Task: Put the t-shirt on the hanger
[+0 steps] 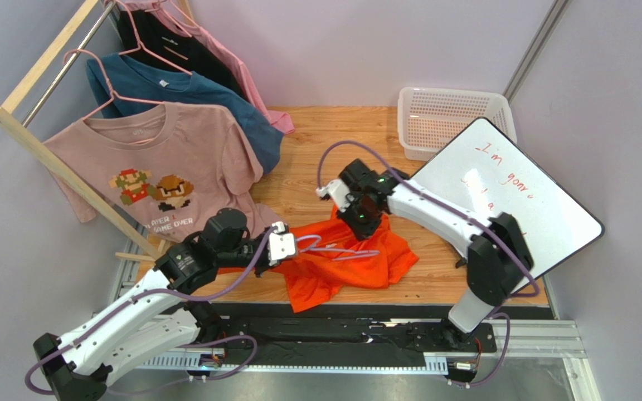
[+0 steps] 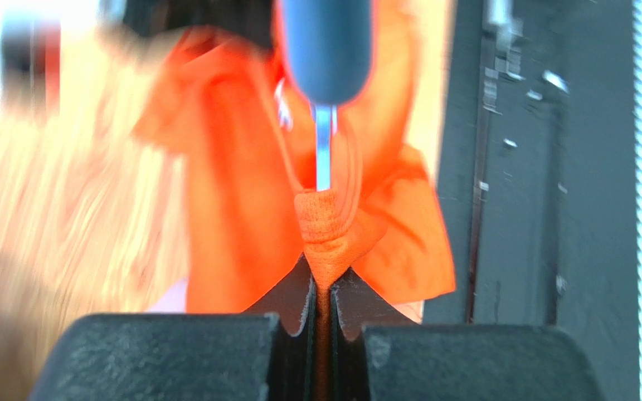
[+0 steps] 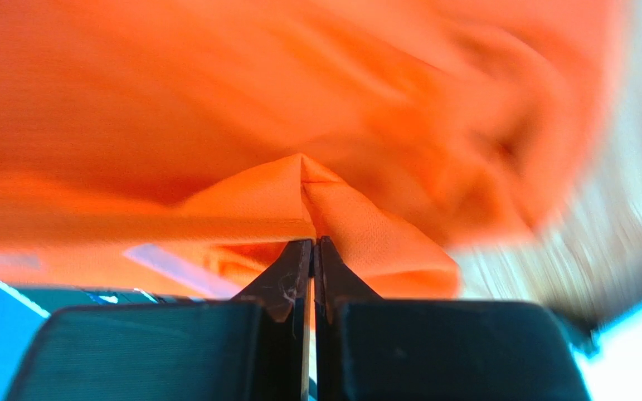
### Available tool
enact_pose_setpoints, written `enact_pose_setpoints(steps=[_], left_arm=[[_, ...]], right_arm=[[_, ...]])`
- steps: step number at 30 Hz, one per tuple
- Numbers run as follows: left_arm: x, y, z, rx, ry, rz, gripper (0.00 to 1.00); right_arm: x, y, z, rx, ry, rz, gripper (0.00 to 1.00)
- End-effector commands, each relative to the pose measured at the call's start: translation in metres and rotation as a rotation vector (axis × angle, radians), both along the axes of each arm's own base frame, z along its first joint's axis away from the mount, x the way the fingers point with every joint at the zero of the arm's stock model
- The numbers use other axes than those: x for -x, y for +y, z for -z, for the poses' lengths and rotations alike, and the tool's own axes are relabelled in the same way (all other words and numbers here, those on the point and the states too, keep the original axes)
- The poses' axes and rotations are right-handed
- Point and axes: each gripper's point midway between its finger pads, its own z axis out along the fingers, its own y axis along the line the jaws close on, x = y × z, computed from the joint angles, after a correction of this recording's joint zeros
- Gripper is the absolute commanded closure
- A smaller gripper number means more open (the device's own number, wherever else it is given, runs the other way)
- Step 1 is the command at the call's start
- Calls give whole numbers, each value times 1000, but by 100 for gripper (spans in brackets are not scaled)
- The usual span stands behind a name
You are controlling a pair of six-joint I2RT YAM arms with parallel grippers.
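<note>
The bright orange t-shirt [image 1: 345, 266] lies crumpled on the wooden table between the two arms. The thin light-blue wire hanger [image 1: 333, 248] lies in its folds; in the left wrist view a short run of the hanger [image 2: 323, 154] shows above a bunched ribbed fold of the t-shirt [image 2: 241, 184]. My left gripper [image 1: 287, 248] [image 2: 323, 280] is shut on that fold at the shirt's left edge. My right gripper [image 1: 364, 221] [image 3: 313, 242] is shut on a fold of the t-shirt [image 3: 358, 217] at its far edge.
A wooden rack at the left carries a dusty-pink printed shirt [image 1: 161, 167] and a dark teal shirt [image 1: 194, 96] on pink hangers. A white basket [image 1: 450, 117] stands at the back right. A tilted whiteboard [image 1: 508, 196] sits behind the right arm.
</note>
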Motion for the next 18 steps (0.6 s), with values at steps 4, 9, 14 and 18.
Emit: enact_pose_setpoints(steps=[4,9,14,18], left_arm=[[-44,23,-37,166,38,-363,100],[-47,22,-25,97,30,-326,100],[-41,14,-16,49,36,-228,100],[-47,-5,-32,87,22,-157,100]], right_arm=[[-23,-69,-32,-89,-113,275,100],[-28,-80,-53,-147,-157,329,100],[-30,-72,-89,-215,-197,306,100],[-16,-43,-113,-345,-133,211,100]])
